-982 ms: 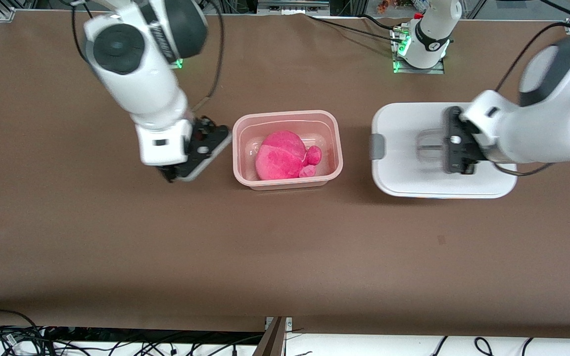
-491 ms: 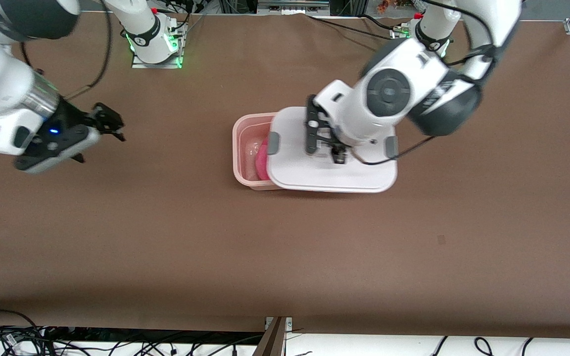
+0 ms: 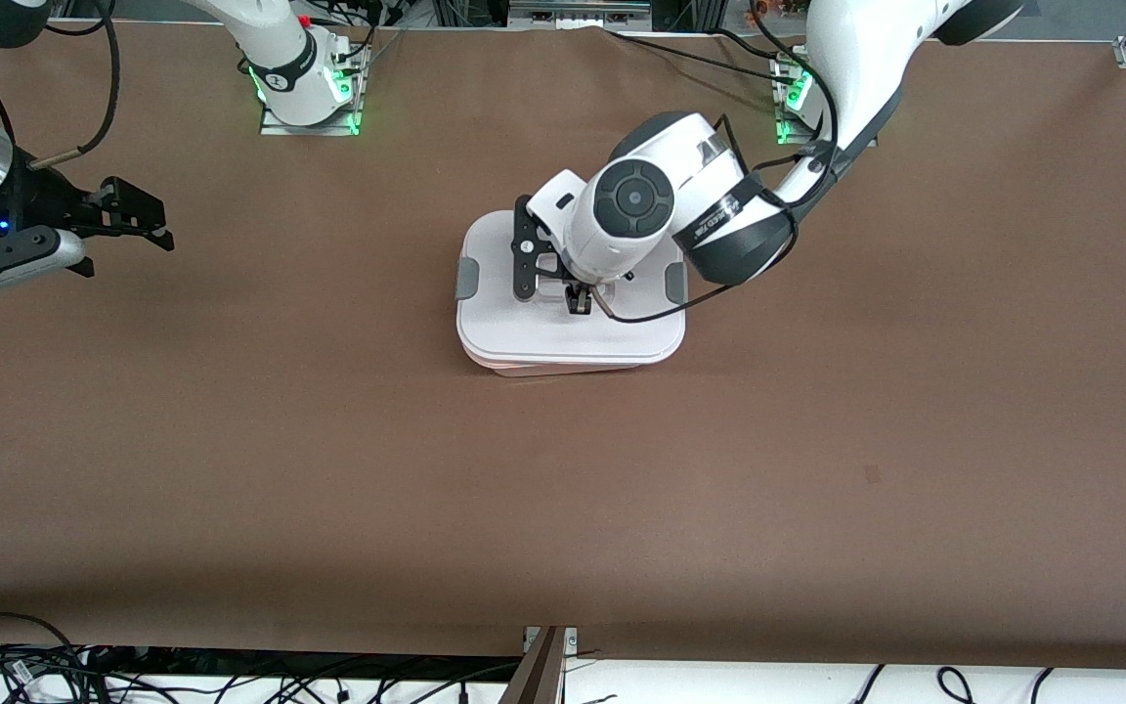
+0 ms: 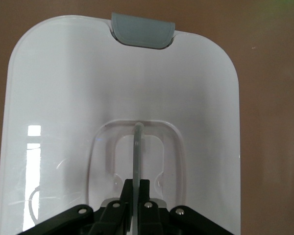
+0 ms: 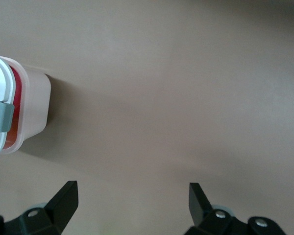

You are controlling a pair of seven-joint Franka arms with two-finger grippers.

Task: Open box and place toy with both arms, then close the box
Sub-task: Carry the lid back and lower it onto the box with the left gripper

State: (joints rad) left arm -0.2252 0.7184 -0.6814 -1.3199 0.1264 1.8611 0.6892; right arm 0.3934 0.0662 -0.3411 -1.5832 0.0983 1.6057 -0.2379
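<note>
Two arms up front: left gripper (image 3: 553, 284) pinching the handle of the lid (image 3: 524, 337), held just above the box (image 3: 514, 370) mid-table. Left wrist: same pinch, clip (image 4: 143, 34) loose. Right wrist: right gripper (image 5: 132, 198) spread wide, waiting; toy (image 5: 15, 93) red inside. Closing step, probably; next, seat the lid, let go, press clips down.

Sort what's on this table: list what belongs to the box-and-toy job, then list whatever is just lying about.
Part of the job:
- lid, now just above the tub, its handle pinched by the left gripper
- toy, only a red sliver showing between the lid and the tub rim
- right gripper, open, waiting over bare table toward the right arm's end

Just lying about:
- cables past the table's near edge
</note>
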